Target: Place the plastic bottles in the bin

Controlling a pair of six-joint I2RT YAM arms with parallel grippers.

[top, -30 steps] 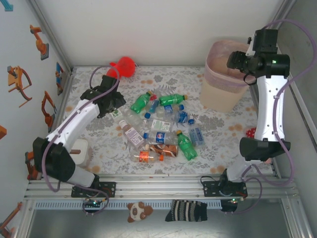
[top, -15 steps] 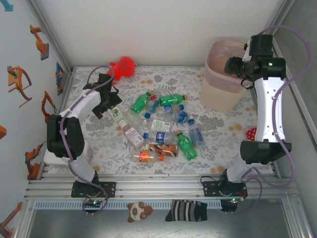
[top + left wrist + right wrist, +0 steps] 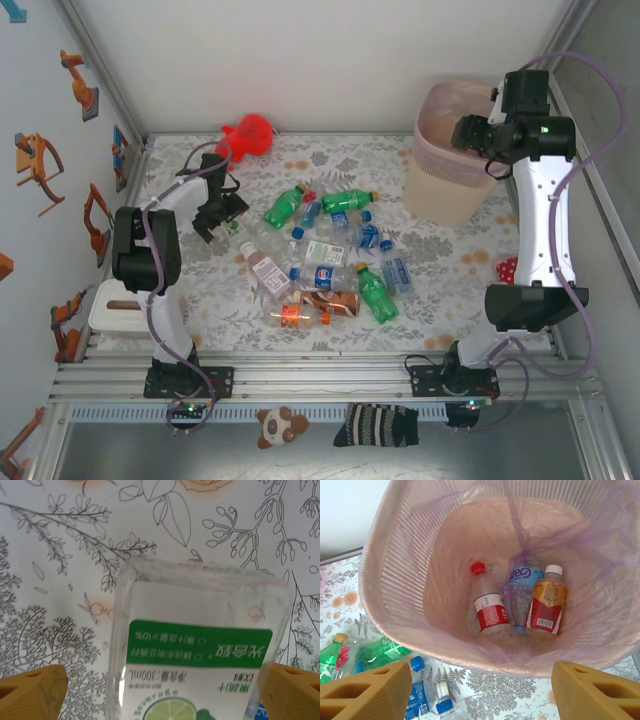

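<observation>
**Now the left claw straddles a lime-label bottle while the right waits over the bin**

In the last second we have watched the left arm fold up over its base, uncovering the flat white box (image 3: 112,312) beside it. It has settled the left gripper (image 3: 162,692) low over the left edge of the bottle pile (image 3: 325,255). The wrist camera shows its jaws spread wide, one orange fingertip either side of a clear, square-shouldered bottle with a green lime label (image 3: 200,630). It lies flat on the flowered tablecloth (image 3: 60,545). We see no squeeze on it yet.

The right gripper (image 3: 482,695) has barely shifted. It hangs above the bin (image 3: 405,570) with its jaws parted and nothing between them. Three bottles lie inside: a red-capped one (image 3: 487,610), a blue-labelled one (image 3: 522,587) and an orange-labelled one (image 3: 546,605).

We judge the task early. Most bottles are on the table, and closing on the lime bottle looks like the next step.
</observation>
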